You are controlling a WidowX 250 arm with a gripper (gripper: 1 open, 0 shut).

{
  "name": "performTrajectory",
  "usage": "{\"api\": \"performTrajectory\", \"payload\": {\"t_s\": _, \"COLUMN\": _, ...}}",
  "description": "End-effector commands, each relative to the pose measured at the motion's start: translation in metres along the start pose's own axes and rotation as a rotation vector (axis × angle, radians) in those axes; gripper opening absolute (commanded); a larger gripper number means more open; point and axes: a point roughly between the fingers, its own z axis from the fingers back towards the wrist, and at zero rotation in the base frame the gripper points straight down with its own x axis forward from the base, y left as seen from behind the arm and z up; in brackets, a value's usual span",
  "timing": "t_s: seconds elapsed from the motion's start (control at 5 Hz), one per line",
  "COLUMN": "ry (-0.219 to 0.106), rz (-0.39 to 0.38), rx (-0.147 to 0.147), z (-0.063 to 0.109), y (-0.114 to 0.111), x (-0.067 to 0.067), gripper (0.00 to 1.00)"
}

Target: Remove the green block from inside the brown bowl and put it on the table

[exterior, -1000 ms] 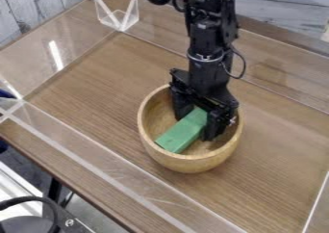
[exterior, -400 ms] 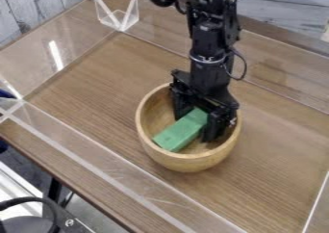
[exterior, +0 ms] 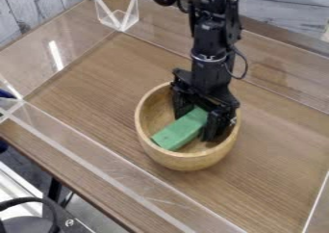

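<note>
A round light-brown bowl (exterior: 161, 152) sits on the wood-grain table (exterior: 90, 83), near its middle. Inside the bowl lies a bright green block (exterior: 175, 134), slanting from lower left to upper right. My black gripper (exterior: 202, 116) points straight down into the bowl, its fingers open and straddling the block's far end. The upper end of the block is partly hidden behind the fingers. Whether the fingers touch the block I cannot tell.
Low clear acrylic walls (exterior: 38, 107) edge the table on all sides. A clear bracket (exterior: 119, 15) stands at the far back edge. The black arm (exterior: 209, 25) rises from the gripper toward the top of the view.
</note>
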Motion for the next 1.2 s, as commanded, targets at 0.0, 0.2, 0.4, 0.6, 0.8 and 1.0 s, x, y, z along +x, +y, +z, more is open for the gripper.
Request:
{"api": "performTrajectory", "payload": {"t_s": 0.0, "ry": 0.003, "rz": 0.011, "rx": 0.004, "z": -0.010, "y": 0.011, "x": 0.003, "gripper": 1.00}}
{"api": "performTrajectory", "payload": {"t_s": 0.2, "ry": 0.013, "rz": 0.019, "rx": 0.004, "z": -0.013, "y": 0.014, "x": 0.002, "gripper": 1.00}}
{"api": "performTrajectory", "payload": {"t_s": 0.4, "ry": 0.022, "rz": 0.027, "rx": 0.005, "z": -0.015, "y": 0.018, "x": 0.000, "gripper": 1.00}}
{"api": "performTrajectory", "payload": {"t_s": 0.6, "ry": 0.031, "rz": 0.038, "rx": 0.006, "z": -0.016, "y": 0.023, "x": -0.002, "gripper": 1.00}}
{"api": "performTrajectory", "payload": {"t_s": 0.8, "ry": 0.039, "rz": 0.050, "rx": 0.007, "z": -0.017, "y": 0.028, "x": -0.005, "gripper": 1.00}}
{"api": "performTrajectory", "payload": {"t_s": 1.0, "ry": 0.044, "rz": 0.074, "rx": 0.009, "z": -0.017, "y": 0.037, "x": -0.009, "gripper": 1.00}}
